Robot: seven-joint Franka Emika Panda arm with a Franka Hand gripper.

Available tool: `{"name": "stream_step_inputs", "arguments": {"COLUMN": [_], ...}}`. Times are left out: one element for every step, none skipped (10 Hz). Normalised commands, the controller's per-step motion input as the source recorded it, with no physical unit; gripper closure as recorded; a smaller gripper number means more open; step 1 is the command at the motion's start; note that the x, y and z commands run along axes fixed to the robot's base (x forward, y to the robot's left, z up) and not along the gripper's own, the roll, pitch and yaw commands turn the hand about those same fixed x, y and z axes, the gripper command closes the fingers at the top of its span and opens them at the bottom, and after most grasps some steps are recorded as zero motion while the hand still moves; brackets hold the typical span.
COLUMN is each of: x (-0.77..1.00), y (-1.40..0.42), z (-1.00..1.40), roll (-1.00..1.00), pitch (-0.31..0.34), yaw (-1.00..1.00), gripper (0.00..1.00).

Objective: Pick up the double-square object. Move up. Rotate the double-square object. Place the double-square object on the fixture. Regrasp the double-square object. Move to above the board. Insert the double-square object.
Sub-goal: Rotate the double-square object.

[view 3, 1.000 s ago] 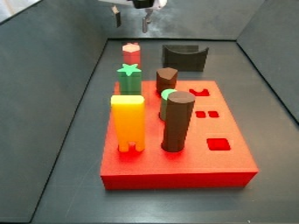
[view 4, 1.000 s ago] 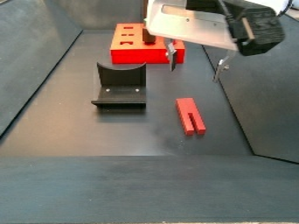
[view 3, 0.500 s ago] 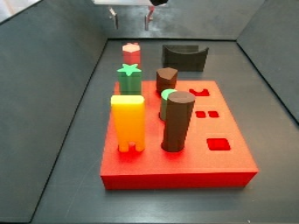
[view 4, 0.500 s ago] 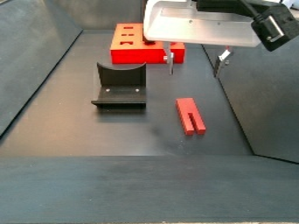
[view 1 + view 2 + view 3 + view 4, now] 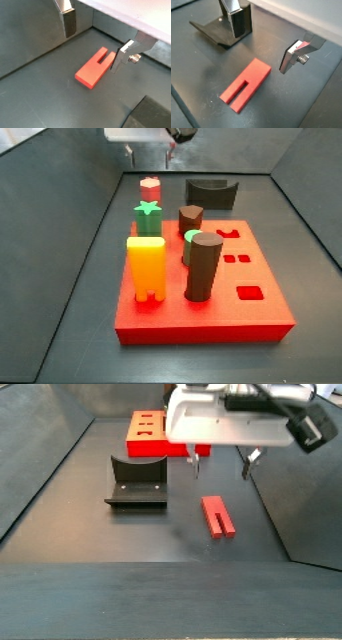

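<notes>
The double-square object [image 5: 217, 515] lies flat on the dark floor, a red bar with a lengthwise groove, also plain in both wrist views [image 5: 93, 68] [image 5: 246, 84]. My gripper [image 5: 222, 464] hangs open just above its far end, one finger to each side, with nothing between them [image 5: 95, 42] [image 5: 264, 42]. The fixture [image 5: 136, 482], a dark notched block, stands to the object's left and shows behind one finger in a wrist view [image 5: 212, 33]. The red board [image 5: 254, 318] fills a side view's foreground and sits at the back in the other [image 5: 154, 448].
Upright pegs stand on the board: yellow-orange [image 5: 146, 270], dark brown cylinder [image 5: 203, 266], green star-topped [image 5: 147, 218], red hexagonal-topped [image 5: 151, 190]. Sloping grey walls [image 5: 47, 479] bound the floor on both sides.
The gripper has levelled out and come down a little over the double-square object. The bar, the fixture and the board have not moved.
</notes>
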Motion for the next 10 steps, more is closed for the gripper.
{"name": "stream_step_inputs", "arguments": {"x": [0.03,0.04,0.05,0.05,0.05,0.05,0.04,0.05,0.04,0.04], "y": [0.00,0.00,0.01,0.01,0.01,0.01,0.01,0.01,0.01,0.01], "z": [-1.00,-1.00,-1.00,-0.93,-0.74,-0.67,-0.50,-0.41,-0.32,-0.21], "roll": [-0.04,-0.05,-0.07,-0.08,-0.09,-0.10,-0.12,-0.12,-0.13,-0.14], "pitch": [-0.034,-0.035,-0.033,-0.036,-0.039,-0.043,-0.055,-0.058,-0.056,-0.060], "yaw": [-0.03,-0.02,-0.01,0.00,0.01,0.02,0.02,0.03,0.02,0.02], "gripper": [0.00,0.00,0.00,0.00,0.00,0.00,0.00,0.00,0.00,0.00]}}
